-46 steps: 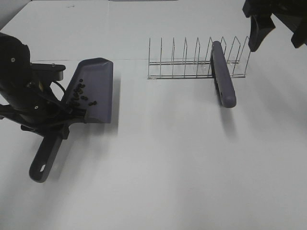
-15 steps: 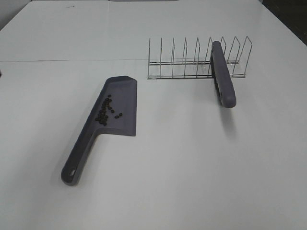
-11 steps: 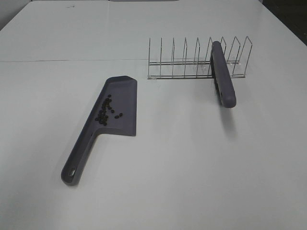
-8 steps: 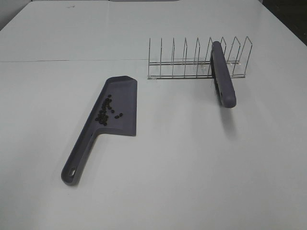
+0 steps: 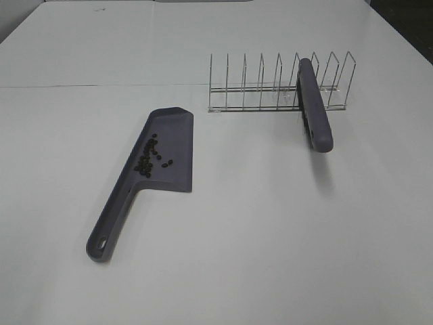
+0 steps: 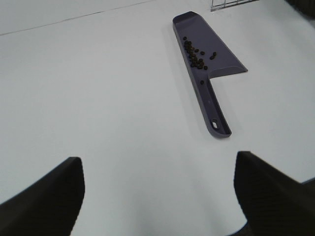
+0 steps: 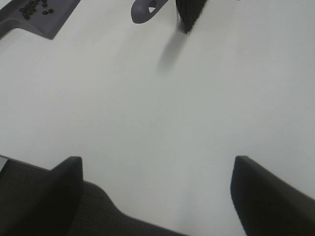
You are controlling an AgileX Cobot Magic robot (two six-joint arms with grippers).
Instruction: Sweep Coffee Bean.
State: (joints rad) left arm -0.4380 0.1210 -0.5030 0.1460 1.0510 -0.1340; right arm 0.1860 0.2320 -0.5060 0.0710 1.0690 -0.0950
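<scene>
**Beans in the pan, both arms back**

White tabletop [image 5: 270, 244] fills the high view, with wide bare room in front and to the left. A grey-purple dustpan [image 5: 169, 149] lies flat left of centre, its handle running toward the near left. The coffee beans [image 5: 149, 157] sit clustered along the pan's raised left wall, none past the open lip. Behind and to the right stands a wire rack [image 5: 270, 88], and a brush [image 5: 314, 112] leans out of one slot, well apart from the pan. No arm shows here.

From the left wrist, the left gripper [image 6: 157, 196] is spread wide over bare table, holding nothing; dustpan [image 6: 206, 49] and beans [image 6: 196, 54] lie far ahead.

From the right wrist, the right gripper [image 7: 155, 196] is likewise spread and empty, above the table's edge; the brush [image 7: 170, 12] and a corner of the pan [image 7: 37, 17] lie beyond.
</scene>
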